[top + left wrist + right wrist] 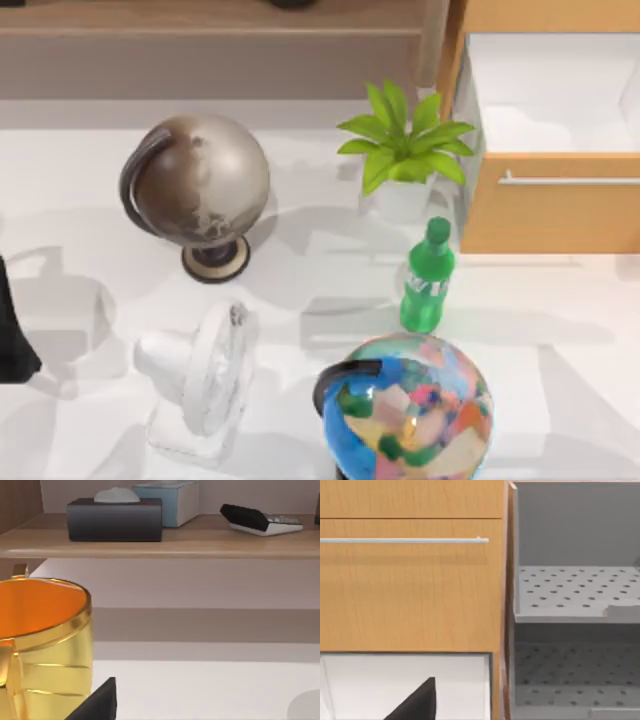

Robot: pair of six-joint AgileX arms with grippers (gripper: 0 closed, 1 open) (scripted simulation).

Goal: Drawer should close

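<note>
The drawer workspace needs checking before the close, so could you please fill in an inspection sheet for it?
Surface: white table, bare in front of the drawer.
Job's things: drawer pulled open at the table's far right, white inside showing nothing in it, silver bar handle facing the table.
Clutter: grey globe, colourful globe, potted plant, green bottle, white fan; a gold mug in the left wrist view.
Grippers: a dark left arm part at the table's left edge; gripper fingers cannot be judged.
Cables: nothing seen.
Surroundings: wooden shelf with tissue boxes; grey perforated rack beside the drawer.
</note>
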